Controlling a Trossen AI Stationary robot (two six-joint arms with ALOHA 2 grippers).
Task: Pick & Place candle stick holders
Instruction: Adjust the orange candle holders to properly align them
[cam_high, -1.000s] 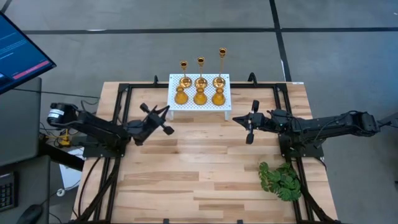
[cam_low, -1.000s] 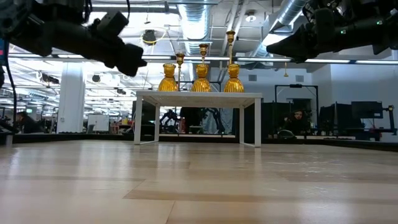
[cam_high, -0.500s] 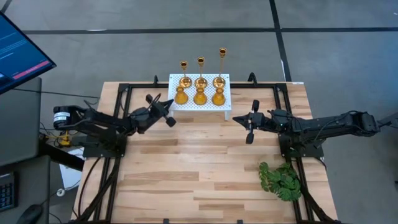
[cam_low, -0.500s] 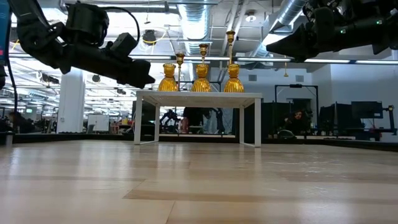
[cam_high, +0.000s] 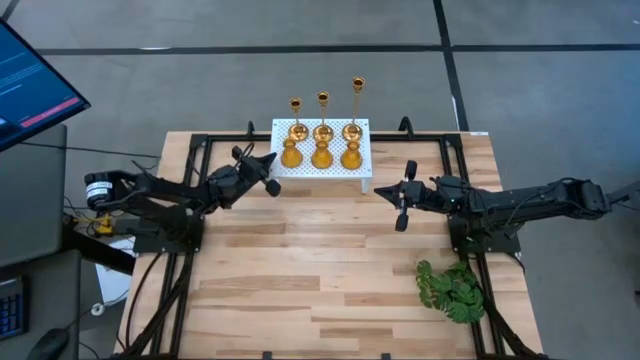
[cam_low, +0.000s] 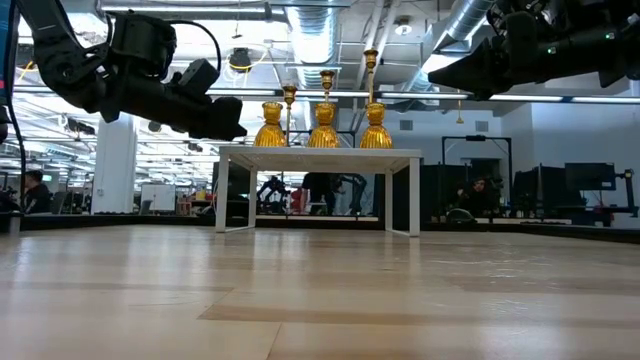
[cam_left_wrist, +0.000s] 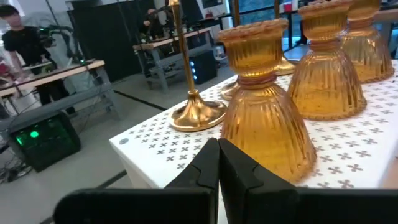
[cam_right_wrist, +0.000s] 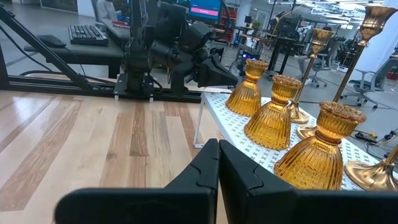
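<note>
A white perforated stand (cam_high: 320, 174) sits at the table's far middle. On its near row rest three squat amber candle stick holders (cam_high: 322, 155) on their wide bases. Behind them stand three slim brass sticks (cam_high: 323, 101) on round feet. My left gripper (cam_high: 269, 161) is shut and hovers level at the stand's left end. Its tips (cam_left_wrist: 217, 147) point at the leftmost squat holder (cam_left_wrist: 267, 127) from close by; a small gap shows in the low view (cam_low: 240, 130). My right gripper (cam_high: 382, 191) is shut too and hangs off the stand's near right corner, holding nothing (cam_right_wrist: 217, 147).
A green leafy plant (cam_high: 452, 290) lies near the table's near right. Black frame rails (cam_high: 190, 200) run along both sides under the arms. The middle and near part of the wooden top (cam_high: 320, 270) is bare boards. People sit in the room beyond.
My left gripper has swung toward the table's far edge and toward the stand's left end, sinking a little and rolling about its own axis. It has stayed shut. The holders have not moved.
</note>
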